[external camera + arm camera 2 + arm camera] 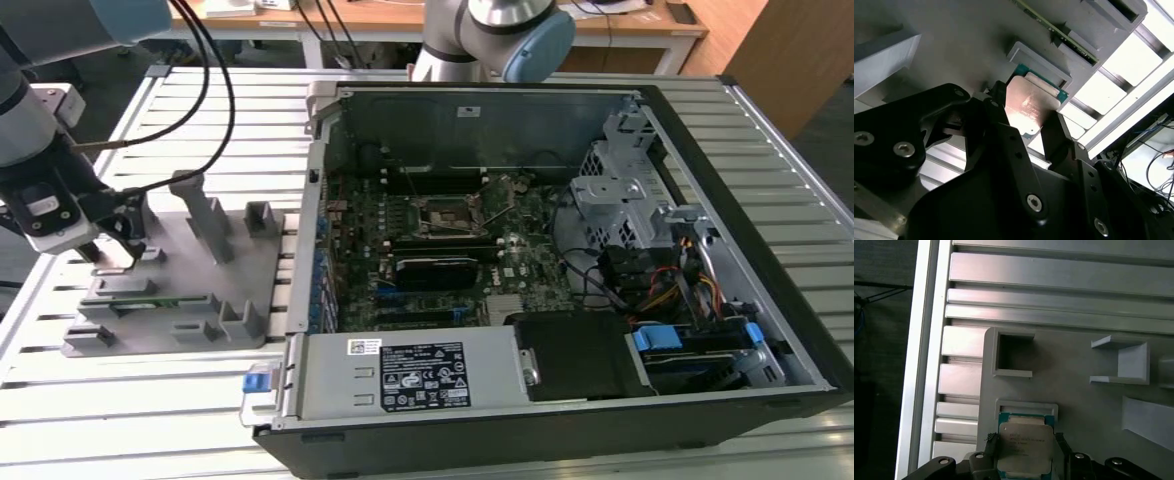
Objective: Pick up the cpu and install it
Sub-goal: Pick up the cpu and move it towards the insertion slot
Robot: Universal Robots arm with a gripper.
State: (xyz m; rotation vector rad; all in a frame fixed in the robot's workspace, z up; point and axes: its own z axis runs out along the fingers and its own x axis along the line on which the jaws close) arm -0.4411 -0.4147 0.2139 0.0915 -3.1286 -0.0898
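Note:
The cpu is a small square chip with a silvery lid on a teal board. It sits at a grey pocket of the fixture plate at the exterior view's left. My gripper is down over that plate. In both wrist views its black fingers press against two opposite sides of the cpu, so my gripper is shut on it. The chip looks level with its pocket. The black motherboard socket lies in the middle of the open computer case.
The open computer case fills the middle and the exterior view's right, with cables, a drive cage and a power supply. Grey upright blocks stand on the fixture plate near my gripper. A slatted aluminium table lies underneath.

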